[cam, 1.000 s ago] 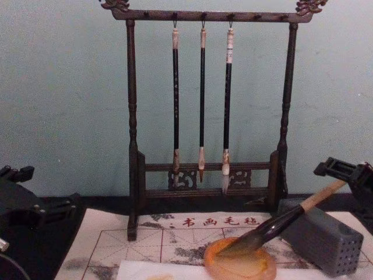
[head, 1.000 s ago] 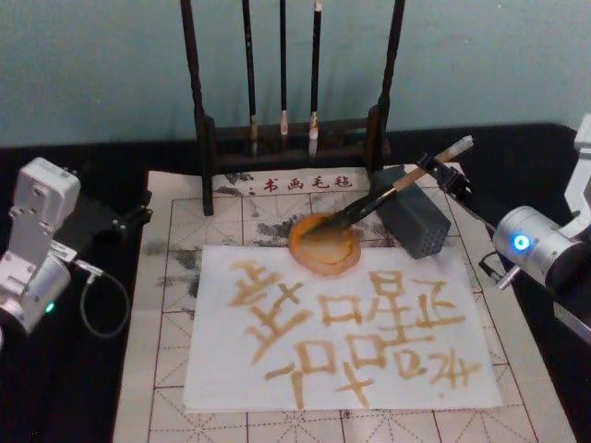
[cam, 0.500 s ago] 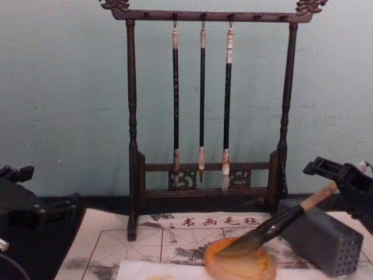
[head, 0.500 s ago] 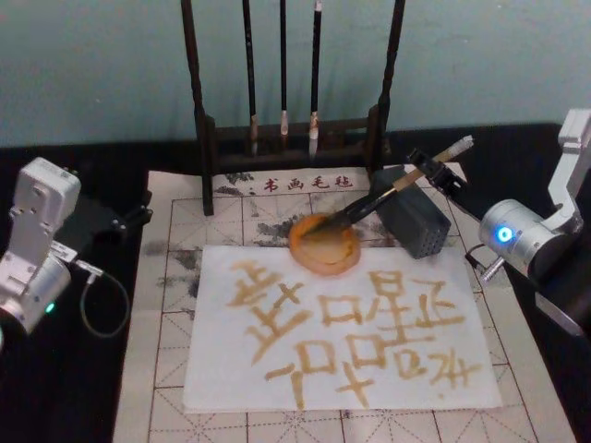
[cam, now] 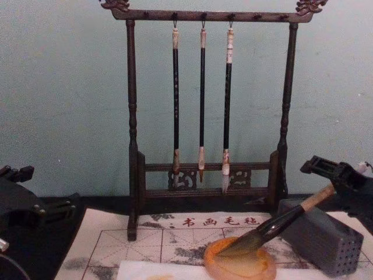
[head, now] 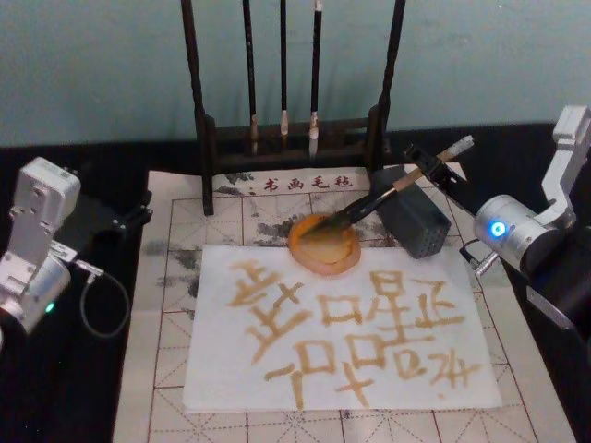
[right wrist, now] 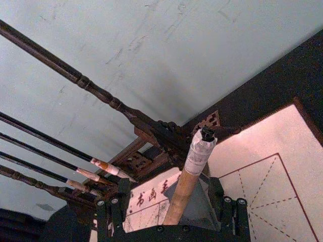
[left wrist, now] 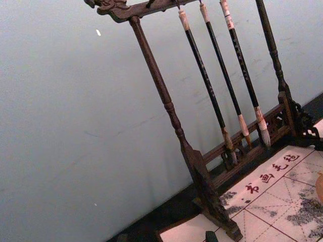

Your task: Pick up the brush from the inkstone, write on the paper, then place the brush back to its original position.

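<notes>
1. Tan wood marks the handle of the brush [head: 388, 196], which lies slanted. Its dark tip rests in the orange dish [head: 309, 261], and its handle is propped on the grey block [head: 417, 226] just beside the dish.
2. The right gripper [head: 430, 169] sits at the upper handle, near the whitish wrapped end. In the right wrist view its fingers [right wrist: 109, 207] stand spread, one on each side of the handle with a gap on both sides, so nothing is grasped.
3. The paper [head: 231, 369] below the dish carries tan strokes, so I cannot be sure which step this is. With the jaws straddling the handle, I judge it to be the grasp.
4. Centre the handle between the fingers before closing, so neither finger pushes first and rolls it off the block.
5. Close squarely across the plain wood below the wrapping, where the hold should be firmer.
6. Lift along the handle's own slant, so the tip leaves the dish without dragging its rim, and keep clear of the rack [head: 205, 138] behind.
7. The left gripper [head: 137, 212] is parked by the mat's left edge, well apart.
</notes>
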Robot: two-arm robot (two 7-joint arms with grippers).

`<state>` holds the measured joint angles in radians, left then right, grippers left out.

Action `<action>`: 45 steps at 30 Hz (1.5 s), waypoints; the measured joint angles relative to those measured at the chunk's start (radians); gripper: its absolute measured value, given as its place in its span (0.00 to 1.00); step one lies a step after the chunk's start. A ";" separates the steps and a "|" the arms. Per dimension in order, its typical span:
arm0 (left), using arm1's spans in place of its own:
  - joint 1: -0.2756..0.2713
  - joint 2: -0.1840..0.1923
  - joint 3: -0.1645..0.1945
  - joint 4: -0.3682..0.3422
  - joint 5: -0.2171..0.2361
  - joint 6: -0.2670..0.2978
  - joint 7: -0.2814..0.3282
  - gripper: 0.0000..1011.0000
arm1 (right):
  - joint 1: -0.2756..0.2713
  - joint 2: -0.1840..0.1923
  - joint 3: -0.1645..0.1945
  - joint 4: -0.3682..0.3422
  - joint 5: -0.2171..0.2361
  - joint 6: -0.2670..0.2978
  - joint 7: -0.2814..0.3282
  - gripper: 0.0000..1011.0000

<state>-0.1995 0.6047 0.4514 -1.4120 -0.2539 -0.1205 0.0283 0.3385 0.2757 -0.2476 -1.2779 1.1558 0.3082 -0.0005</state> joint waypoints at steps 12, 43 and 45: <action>0.000 0.000 0.000 0.000 0.000 0.000 0.000 0.99 | 0.010 0.012 -0.022 0.010 0.024 -0.019 -0.005 0.99; 0.000 0.000 0.000 0.000 0.000 0.000 0.000 0.99 | 0.010 0.016 -0.029 0.008 0.022 -0.026 -0.007 0.62; 0.000 0.000 0.000 0.000 0.000 0.000 0.000 0.99 | 0.010 0.016 -0.029 0.008 0.021 -0.026 -0.007 0.52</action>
<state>-0.1995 0.6047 0.4514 -1.4120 -0.2539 -0.1206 0.0283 0.3480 0.2917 -0.2765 -1.2699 1.1772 0.2822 -0.0073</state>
